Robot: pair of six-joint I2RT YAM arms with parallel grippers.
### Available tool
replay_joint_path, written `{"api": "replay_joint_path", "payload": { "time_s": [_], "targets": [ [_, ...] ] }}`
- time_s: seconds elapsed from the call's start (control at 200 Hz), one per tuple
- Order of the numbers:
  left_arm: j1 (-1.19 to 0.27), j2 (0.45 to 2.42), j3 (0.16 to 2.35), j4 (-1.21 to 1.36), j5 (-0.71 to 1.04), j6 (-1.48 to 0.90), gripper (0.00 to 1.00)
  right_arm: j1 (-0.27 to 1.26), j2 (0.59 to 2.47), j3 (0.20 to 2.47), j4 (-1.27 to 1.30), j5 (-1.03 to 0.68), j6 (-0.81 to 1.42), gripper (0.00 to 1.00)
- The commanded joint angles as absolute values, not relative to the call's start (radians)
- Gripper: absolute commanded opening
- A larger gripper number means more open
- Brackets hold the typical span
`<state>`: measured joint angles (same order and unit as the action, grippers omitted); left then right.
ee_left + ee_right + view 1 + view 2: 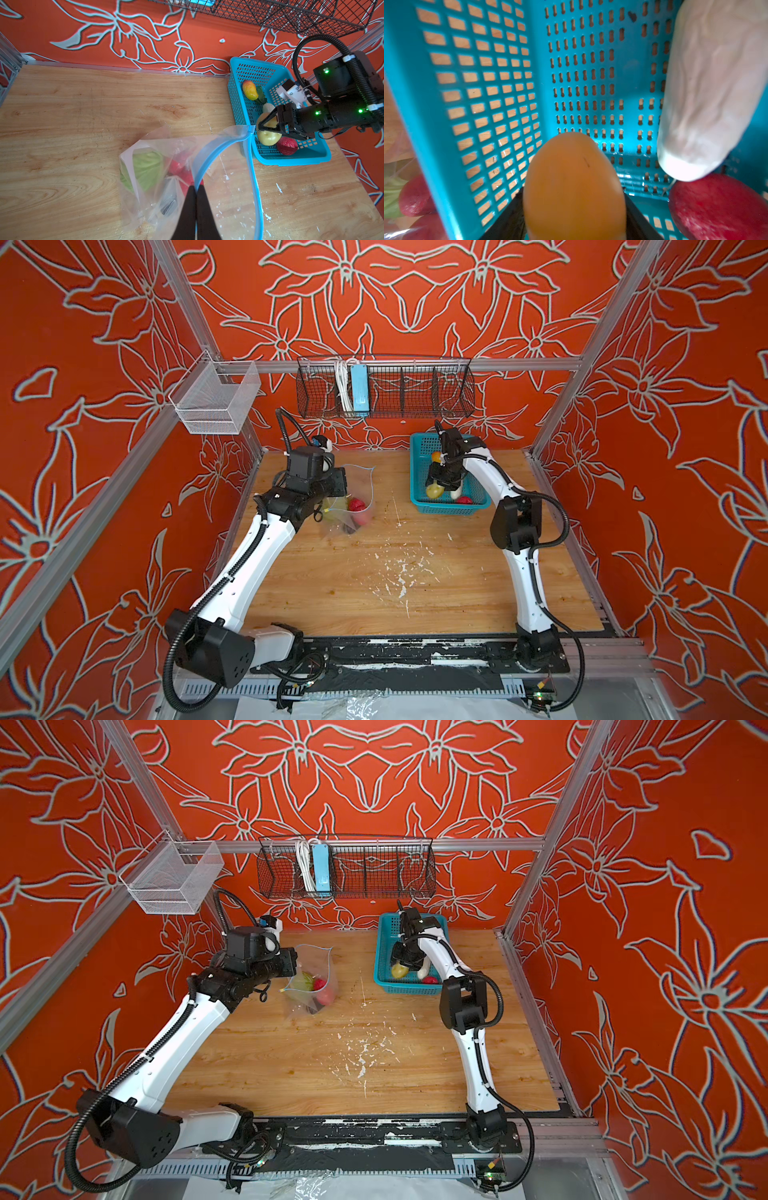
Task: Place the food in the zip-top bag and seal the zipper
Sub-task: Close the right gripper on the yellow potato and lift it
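On the wooden desk [311,572], back left, sits the zip-top bag [361,485], with green cabbage [301,982] and red strawberries [319,984] inside. The left fingers [187,216] are pressed together on its blue zipper [254,178]. To its right is a teal basket [415,472], where the right fingers [506,220] clamp a yellow-green fruit [268,139]. Red flower walls [415,302] stand all round. The right wrist view alone shows the white radish [712,93] big and close. Only the top views show the silver mesh box [216,398].

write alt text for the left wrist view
The left gripper, shut, pinches the blue zipper of a clear zip-top bag, holding its mouth open on a table; a green cabbage and red strawberries lie inside. The right gripper clasps a yellow-green fruit in a teal basket with a mango.
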<state>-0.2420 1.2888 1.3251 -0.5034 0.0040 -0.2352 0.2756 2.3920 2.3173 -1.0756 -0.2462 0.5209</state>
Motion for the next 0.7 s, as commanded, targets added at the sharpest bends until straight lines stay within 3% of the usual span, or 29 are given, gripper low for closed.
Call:
{"api": "replay_joint_path", "payload": {
  "time_s": [0.0, 0.696],
  "targets": [
    [-0.238, 1.266, 1.308, -0.482, 0.012, -0.234, 0.0, 0.271, 2.323, 2.298, -1.069, -0.24, 0.54, 0.44],
    [-0.238, 1.269, 1.305, -0.478, 0.014, -0.239, 0.0, 0.265, 2.243, 2.312, -0.999, -0.305, 0.587, 0.43]
  ]
}}
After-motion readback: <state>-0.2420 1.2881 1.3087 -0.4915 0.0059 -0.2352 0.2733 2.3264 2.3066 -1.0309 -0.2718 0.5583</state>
